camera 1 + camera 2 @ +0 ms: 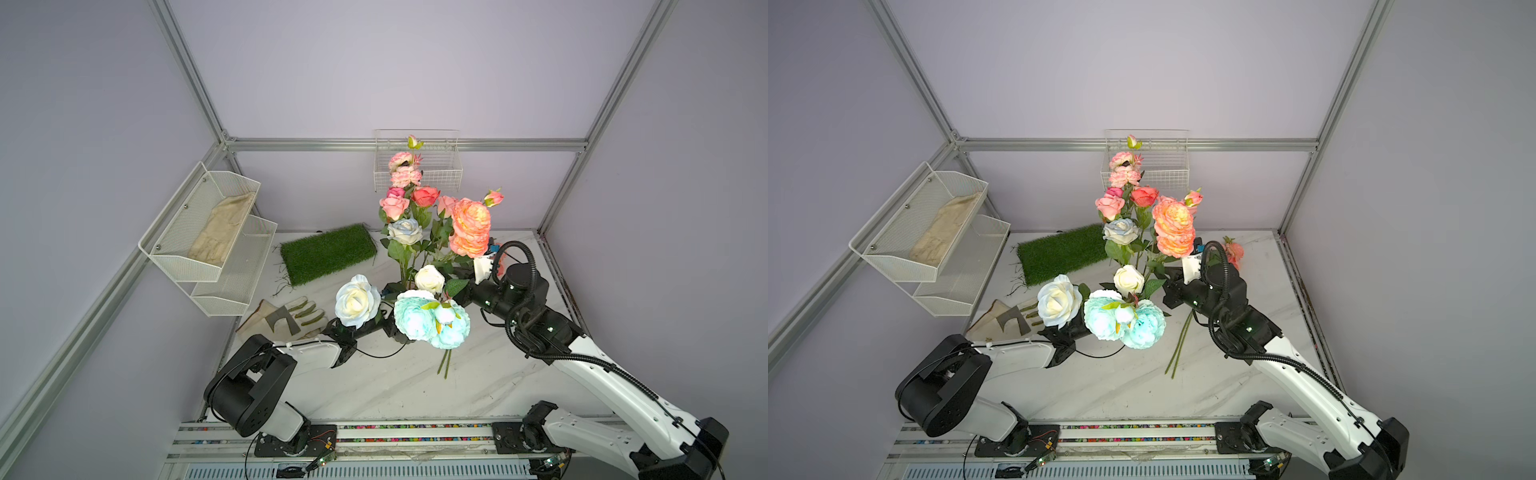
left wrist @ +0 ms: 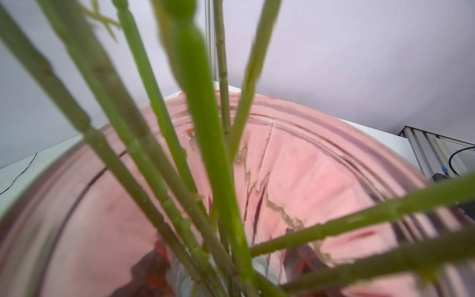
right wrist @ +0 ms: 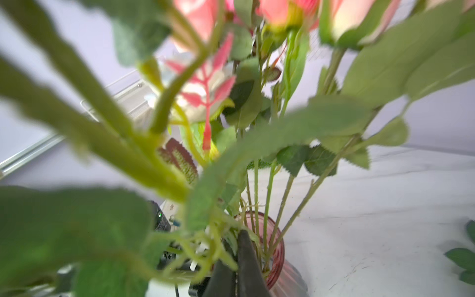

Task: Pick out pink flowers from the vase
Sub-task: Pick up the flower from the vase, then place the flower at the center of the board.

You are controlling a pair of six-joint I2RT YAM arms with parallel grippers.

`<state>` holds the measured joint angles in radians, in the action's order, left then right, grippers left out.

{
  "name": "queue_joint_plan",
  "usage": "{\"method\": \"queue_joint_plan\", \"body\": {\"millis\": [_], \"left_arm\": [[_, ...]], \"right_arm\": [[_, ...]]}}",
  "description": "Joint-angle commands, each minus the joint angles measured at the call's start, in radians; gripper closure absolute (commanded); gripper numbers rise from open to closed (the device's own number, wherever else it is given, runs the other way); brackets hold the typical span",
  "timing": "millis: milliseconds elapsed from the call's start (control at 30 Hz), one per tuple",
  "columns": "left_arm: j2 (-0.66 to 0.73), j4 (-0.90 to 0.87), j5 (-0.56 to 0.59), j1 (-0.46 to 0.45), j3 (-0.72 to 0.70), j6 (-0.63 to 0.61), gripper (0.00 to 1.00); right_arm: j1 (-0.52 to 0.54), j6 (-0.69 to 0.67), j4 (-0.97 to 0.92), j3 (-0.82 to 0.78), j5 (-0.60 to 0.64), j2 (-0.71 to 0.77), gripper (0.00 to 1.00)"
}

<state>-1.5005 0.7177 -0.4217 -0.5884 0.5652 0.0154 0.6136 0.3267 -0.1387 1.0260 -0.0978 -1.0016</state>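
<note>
Right gripper (image 3: 235,272) is pinched together among green stems (image 3: 267,195) well above the vase (image 3: 276,254) mouth; left gripper (image 1: 389,322) is closed beside it, hold hidden. Pink flowers (image 1: 395,206) rise above them: probably light, springy, best gripped low on stems

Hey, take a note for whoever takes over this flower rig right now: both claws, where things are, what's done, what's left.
Left claw: shut, apparently gripping the vase to steady it.
Right claw: shut among the stems well above the vase's rim; which stem it pinches is unclear.
Done: two loose stems lie on the table, a pink bloom showing behind the right arm.
To do: most pink flowers stand in the vase. Leave the white rose and turquoise blooms alone.
</note>
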Motion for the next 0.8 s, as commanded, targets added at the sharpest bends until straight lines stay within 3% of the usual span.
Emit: {"method": "queue_joint_plan", "body": {"millis": [0,133,267,367,533,667,767], "left_arm": [[-0.028,-0.131,-0.016,0.007,-0.005,0.059,1.00],[-0.027,-0.129,-0.012,0.010,-0.008,0.058,1.00],[-0.027,-0.129,-0.016,0.011,-0.010,0.058,1.00],[-0.023,-0.132,-0.015,0.011,-0.009,0.058,1.00],[-0.020,-0.146,-0.021,0.012,-0.004,0.053,1.00],[-0.021,-0.147,-0.023,0.013,-0.002,0.052,1.00],[-0.019,-0.147,-0.024,0.012,-0.004,0.052,1.00]], "right_arm": [[0.004,-0.017,-0.145,0.085,0.257,0.049,1.00],[-0.006,0.023,-0.334,0.209,0.592,0.041,1.00],[-0.071,0.117,-0.503,0.284,0.719,-0.002,1.00],[-0.201,0.189,-0.557,0.267,0.644,-0.010,1.00],[-0.435,0.187,-0.552,0.197,0.314,-0.069,1.00],[-0.472,0.097,-0.550,0.146,0.162,-0.181,1.00],[-0.479,0.060,-0.512,0.084,0.154,-0.241,1.00]]}}
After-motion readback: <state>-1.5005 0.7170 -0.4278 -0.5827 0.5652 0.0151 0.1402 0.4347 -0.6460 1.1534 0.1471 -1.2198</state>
